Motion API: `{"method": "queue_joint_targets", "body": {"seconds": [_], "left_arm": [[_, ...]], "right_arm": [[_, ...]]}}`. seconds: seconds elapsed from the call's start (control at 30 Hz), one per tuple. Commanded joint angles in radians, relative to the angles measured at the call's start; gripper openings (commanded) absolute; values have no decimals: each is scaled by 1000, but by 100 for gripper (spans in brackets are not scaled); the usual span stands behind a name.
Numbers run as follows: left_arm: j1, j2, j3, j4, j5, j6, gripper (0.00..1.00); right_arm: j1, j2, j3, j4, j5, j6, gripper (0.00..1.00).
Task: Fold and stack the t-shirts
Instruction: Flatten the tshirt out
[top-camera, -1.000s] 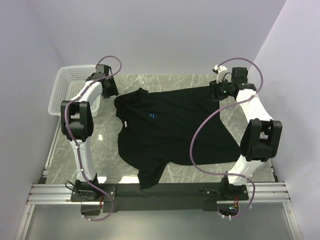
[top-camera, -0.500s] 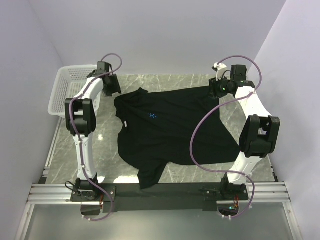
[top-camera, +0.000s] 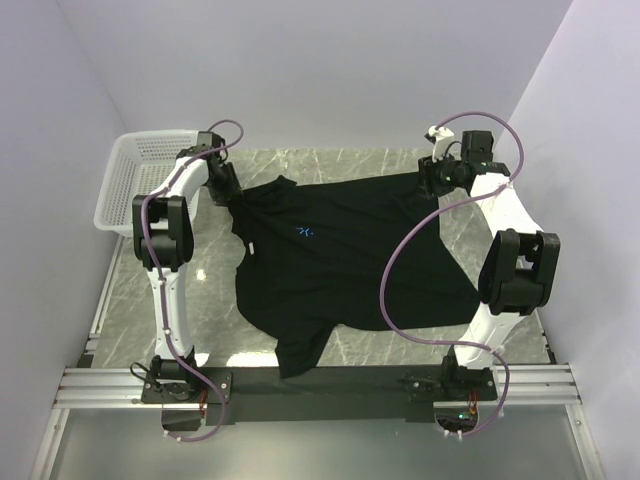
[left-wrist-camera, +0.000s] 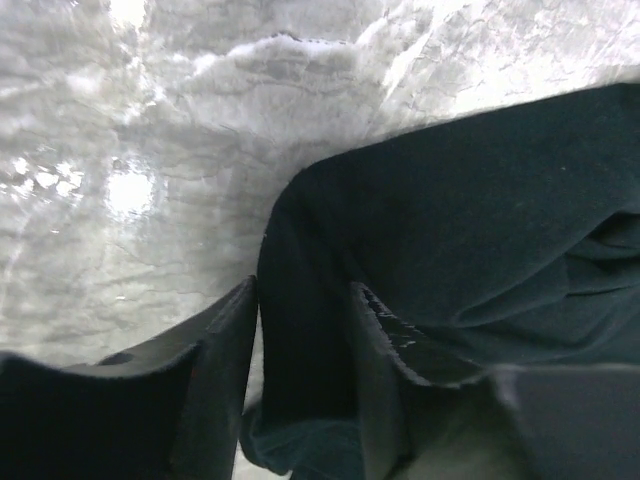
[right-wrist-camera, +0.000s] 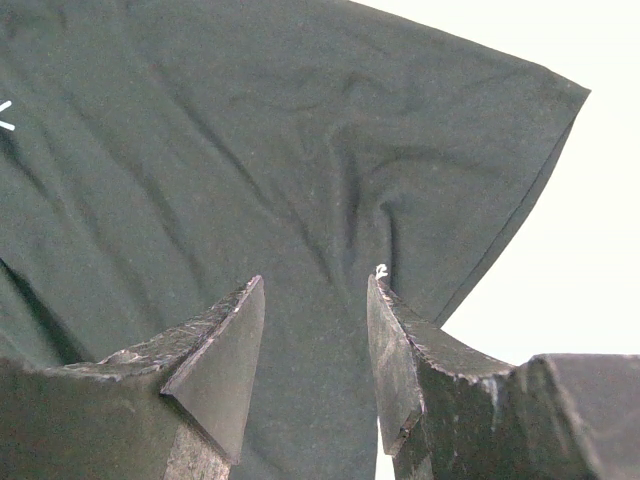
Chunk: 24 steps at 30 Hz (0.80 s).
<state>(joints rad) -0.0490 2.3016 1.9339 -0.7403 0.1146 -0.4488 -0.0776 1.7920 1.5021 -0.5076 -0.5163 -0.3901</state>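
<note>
A black t-shirt (top-camera: 340, 255) with a small light-blue logo (top-camera: 307, 231) lies spread out on the marble table (top-camera: 215, 290). My left gripper (top-camera: 232, 188) is down at its far left sleeve. In the left wrist view, a fold of the black cloth (left-wrist-camera: 305, 330) runs between the jaws of the left gripper (left-wrist-camera: 302, 285), which stand apart; a sliver of table shows beside one finger (left-wrist-camera: 225, 340). My right gripper (top-camera: 430, 180) hovers over the shirt's far right corner. In the right wrist view the right gripper (right-wrist-camera: 316, 280) is open, with the shirt's hem corner (right-wrist-camera: 520, 130) beyond it.
A white mesh basket (top-camera: 125, 180) stands at the far left, just behind the left arm. Pale walls close in the table at the back and on both sides. A metal rail (top-camera: 320, 385) with the arm bases runs along the near edge.
My left gripper has moved right and down, from beside the basket onto the shirt's far left sleeve. The right arm and the shirt's body have not visibly moved.
</note>
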Motion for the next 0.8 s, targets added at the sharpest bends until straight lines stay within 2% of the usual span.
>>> {"method": "queue_joint_targets", "body": {"seconds": [0.0,0.1,0.13,0.23,0.4,0.53,0.77], "left_arm": [[6,5,0,2,42,-34,44],[6,12,3,37,59,-50,31],[6,10,5,48,65,-54,19],[6,-22,0,106,73,-67,1],[6,-120,-58,232,48,-54,0],[9,-157,-70,256,52,-28,0],[11,-183,-134,288,76,-24,0]], "right_arm": [[-8,-20,-2,40,-11,5,53],[-11,-19,3,35,-11,0,53],[-13,-17,3,34,-13,-3,53],[-17,-17,9,34,-13,-13,53],[-27,-3,32,34,4,-32,53],[-31,50,82,26,35,-33,53],[-33,216,285,-31,139,-32,54]]}}
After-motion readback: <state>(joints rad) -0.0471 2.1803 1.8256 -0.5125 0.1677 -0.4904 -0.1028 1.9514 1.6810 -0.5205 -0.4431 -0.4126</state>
